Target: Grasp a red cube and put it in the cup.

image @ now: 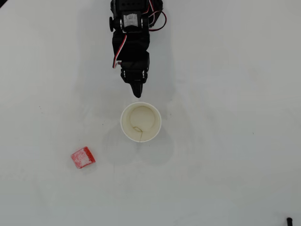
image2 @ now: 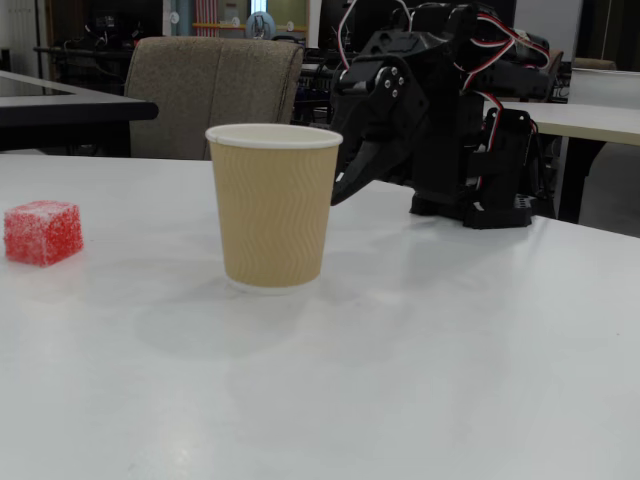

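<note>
Desk: we see a plain white desk (image2: 450, 350); small speckled red cube (image2: 43, 232) well apart from the ribbed tan paper cup (image2: 273, 205)
Room: a padded beige chair (image2: 215, 95) behind
End effector: black end effector (image: 137, 92) closed, empty, just beside the cup's rim

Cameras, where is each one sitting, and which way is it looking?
Overhead view: up above, looking straight down at the white table; the black arm reaches in from the top edge, its gripper near the cup.
Fixed view: low at table height, looking sideways across the table at the cup; the whole folded arm and gripper show behind it.
Both show the cup, the gripper and the red cube, lying apart from the cup.
</note>
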Robot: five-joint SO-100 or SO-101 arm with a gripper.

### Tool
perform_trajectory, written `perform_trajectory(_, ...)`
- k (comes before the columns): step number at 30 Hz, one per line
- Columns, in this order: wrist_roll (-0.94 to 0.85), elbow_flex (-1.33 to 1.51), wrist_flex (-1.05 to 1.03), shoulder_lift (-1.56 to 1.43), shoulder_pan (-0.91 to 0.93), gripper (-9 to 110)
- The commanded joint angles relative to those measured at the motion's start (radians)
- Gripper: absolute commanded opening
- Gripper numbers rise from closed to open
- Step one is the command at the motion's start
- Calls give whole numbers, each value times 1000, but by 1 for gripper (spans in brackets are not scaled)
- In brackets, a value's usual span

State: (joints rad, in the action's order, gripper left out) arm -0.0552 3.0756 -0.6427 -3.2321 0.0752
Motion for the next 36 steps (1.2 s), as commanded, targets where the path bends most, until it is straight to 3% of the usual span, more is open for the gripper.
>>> perform_trajectory(1, 0, 71, 2, -14, -11, 0)
perform_trajectory(36, 8, 71, 0, -14, 9, 0)
